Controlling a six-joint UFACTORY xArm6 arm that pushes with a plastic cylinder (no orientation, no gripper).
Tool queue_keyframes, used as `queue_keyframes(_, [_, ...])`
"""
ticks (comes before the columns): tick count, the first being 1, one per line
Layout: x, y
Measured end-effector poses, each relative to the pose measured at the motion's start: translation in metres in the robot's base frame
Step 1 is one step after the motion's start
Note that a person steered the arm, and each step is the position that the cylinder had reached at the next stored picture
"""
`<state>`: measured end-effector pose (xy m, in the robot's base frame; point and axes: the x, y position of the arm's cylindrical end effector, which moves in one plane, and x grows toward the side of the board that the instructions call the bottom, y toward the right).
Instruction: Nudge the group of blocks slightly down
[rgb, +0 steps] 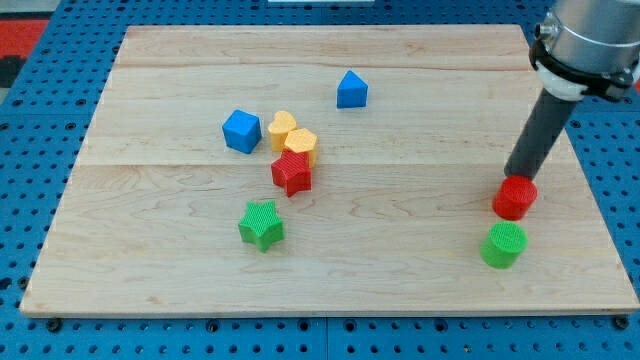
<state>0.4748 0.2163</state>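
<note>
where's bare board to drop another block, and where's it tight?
Free: the view's bottom middle, between green star and green cylinder; the top left, above blue cube. Tight: the cluster of blue cube, yellow blocks, red star; also my tip at red cylinder.

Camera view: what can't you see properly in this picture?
- My tip: its very end sits right behind the red cylinder, so contact is unclear.
- The arm above the rod: cut off by the view's top and right edges.
- The yellow blocks: bunched together, so their edges are partly hidden.
</note>
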Motion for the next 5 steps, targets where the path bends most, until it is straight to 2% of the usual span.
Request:
queue_keyframes(1, [0.016,-0.015])
queue_keyframes(2, [-0.021,-0.023])
queue_keyframes(3, [-0.082,-0.064])
queue_keyframes(4, [-0.111,-0.134])
queue_keyframes(5, [-0.121,-0.200])
